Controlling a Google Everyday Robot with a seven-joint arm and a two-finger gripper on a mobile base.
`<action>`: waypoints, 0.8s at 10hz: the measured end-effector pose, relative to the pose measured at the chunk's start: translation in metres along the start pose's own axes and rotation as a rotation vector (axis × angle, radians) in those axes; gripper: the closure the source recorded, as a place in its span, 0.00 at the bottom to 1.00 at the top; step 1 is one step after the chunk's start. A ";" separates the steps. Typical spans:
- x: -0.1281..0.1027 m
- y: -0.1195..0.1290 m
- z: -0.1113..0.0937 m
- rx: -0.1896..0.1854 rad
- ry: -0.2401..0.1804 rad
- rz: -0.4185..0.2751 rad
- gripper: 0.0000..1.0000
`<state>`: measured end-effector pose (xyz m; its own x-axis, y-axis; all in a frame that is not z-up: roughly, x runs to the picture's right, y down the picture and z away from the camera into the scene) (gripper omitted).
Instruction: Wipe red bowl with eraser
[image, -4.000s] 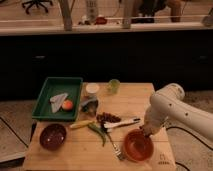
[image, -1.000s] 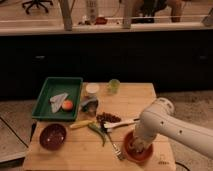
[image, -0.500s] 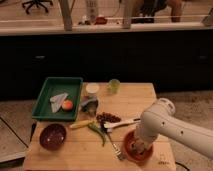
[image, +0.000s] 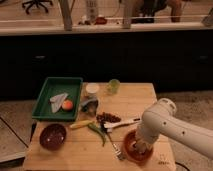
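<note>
Setting: a wooden table (image: 135, 102) stands before a dark counter front, with a glass partition and room furniture behind it.
Red bowl: the red bowl (image: 131, 151) sits near the table's front right corner; only part of its rim and inner wall shows.
Arm: the white arm (image: 172, 127) comes in from the right and bends down over the red bowl.
Gripper: the gripper (image: 140, 146) is held over the red bowl, above its rim.
Fingers: I cannot tell whether they are spread or pressed together, since the wrist covers them.
Eraser: not visible; it may be hidden under the gripper.
White-handled utensil: the white-handled utensil (image: 122, 123) lies just behind the red bowl, pointing left toward a dark brown clump (image: 108, 118).
Fork: a fork (image: 113, 146) lies just left of the red bowl.
Maroon bowl: a maroon bowl (image: 53, 136) sits at the front left, well apart from the red one.
Green tray: a green tray (image: 72, 100) at the back left holds a pale folded item (image: 58, 101) and a small orange ball (image: 67, 104).
Centre items: a yellow piece (image: 80, 124) and a green pepper (image: 97, 132) lie between the two bowls.
Back items: a green cup (image: 114, 86) and a small white dish (image: 92, 88) stand beside the tray.
</note>
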<state>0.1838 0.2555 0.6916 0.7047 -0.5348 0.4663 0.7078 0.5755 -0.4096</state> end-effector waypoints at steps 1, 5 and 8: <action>-0.001 -0.001 -0.001 0.000 0.000 -0.006 1.00; -0.001 -0.001 -0.002 0.000 0.002 -0.019 1.00; -0.001 -0.001 -0.003 0.001 0.004 -0.027 1.00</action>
<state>0.1826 0.2530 0.6892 0.6857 -0.5525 0.4739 0.7264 0.5616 -0.3962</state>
